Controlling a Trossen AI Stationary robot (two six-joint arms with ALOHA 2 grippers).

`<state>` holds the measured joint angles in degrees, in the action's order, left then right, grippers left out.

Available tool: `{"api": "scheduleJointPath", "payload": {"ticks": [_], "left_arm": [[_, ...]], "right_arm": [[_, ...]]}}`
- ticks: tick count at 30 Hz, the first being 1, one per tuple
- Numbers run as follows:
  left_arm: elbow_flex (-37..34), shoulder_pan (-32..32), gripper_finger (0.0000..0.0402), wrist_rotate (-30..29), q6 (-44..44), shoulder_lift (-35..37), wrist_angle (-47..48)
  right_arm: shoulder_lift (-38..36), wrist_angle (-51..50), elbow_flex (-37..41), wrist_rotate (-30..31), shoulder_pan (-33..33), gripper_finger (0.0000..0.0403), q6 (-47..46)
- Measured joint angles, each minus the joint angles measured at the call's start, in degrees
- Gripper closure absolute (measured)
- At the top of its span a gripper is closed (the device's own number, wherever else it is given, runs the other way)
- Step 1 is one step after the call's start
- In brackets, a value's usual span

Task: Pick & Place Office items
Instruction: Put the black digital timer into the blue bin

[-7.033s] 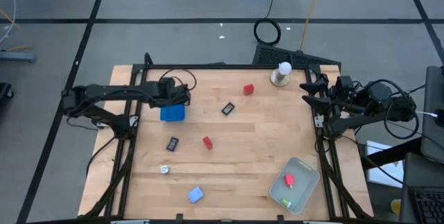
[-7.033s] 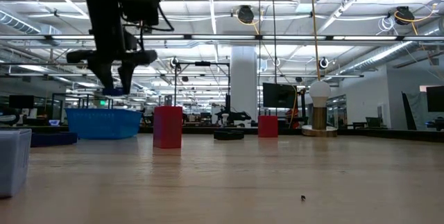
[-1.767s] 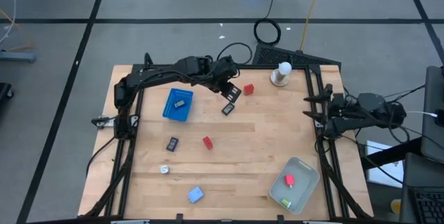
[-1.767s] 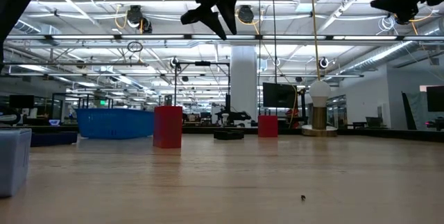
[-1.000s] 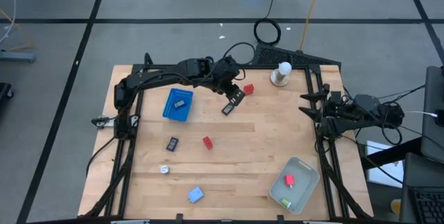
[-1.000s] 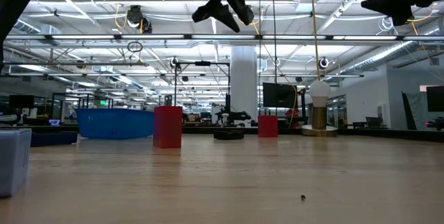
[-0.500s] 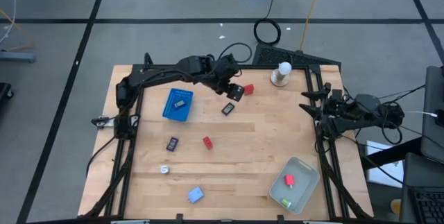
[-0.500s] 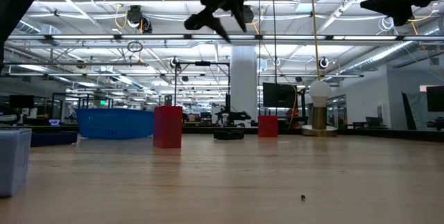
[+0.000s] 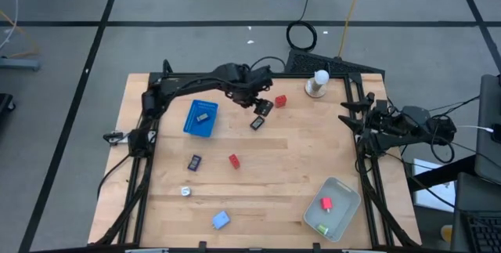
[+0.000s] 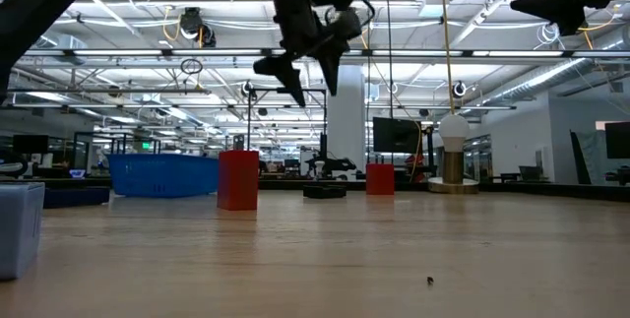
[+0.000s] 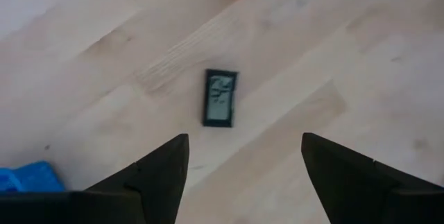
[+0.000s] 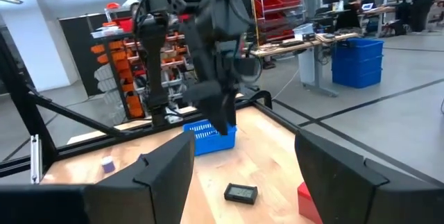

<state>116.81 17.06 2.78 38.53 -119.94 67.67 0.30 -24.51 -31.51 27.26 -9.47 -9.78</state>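
My left gripper (image 9: 261, 106) hangs open above the table's far middle, pointing steeply down, and shows up high in the low view (image 10: 307, 80). Between its fingers, in the left wrist view (image 11: 243, 146), a small black item with a pale face (image 11: 220, 98) lies flat on the wood (image 9: 257, 123), untouched. A red block (image 9: 279, 101) stands just beyond it. My right gripper (image 9: 350, 117) waits open and level at the table's right edge (image 12: 244, 144). More office items lie about: a black one (image 9: 194, 161), a red block (image 9: 233, 160), a silvery-white piece (image 9: 186, 192), a blue bit (image 9: 221, 220).
A blue basket (image 9: 200, 118) at the far left holds a black item (image 9: 203, 116). A translucent tray (image 9: 342, 189) at the near right holds a red piece (image 9: 326, 203) and a green one (image 9: 322, 228). A white knob-topped stand (image 9: 317, 83) is at the far right.
My left gripper has risen a little and moved across toward the black item on the table, tipped more steeply downward and rolled, and its fingers have spread apart. Only the blue basket on the table has moved slightly.
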Motion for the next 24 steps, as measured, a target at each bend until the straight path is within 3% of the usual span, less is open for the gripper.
{"api": "scheduleJointPath", "payload": {"ticks": [24], "left_arm": [[0.0, -0.7, 0.0119, -0.4, -6.1, -9.5, -0.1]], "right_arm": [[0.0, 1.6, 0.0, 0.0, 0.0, 0.0161, 3.6]]}}
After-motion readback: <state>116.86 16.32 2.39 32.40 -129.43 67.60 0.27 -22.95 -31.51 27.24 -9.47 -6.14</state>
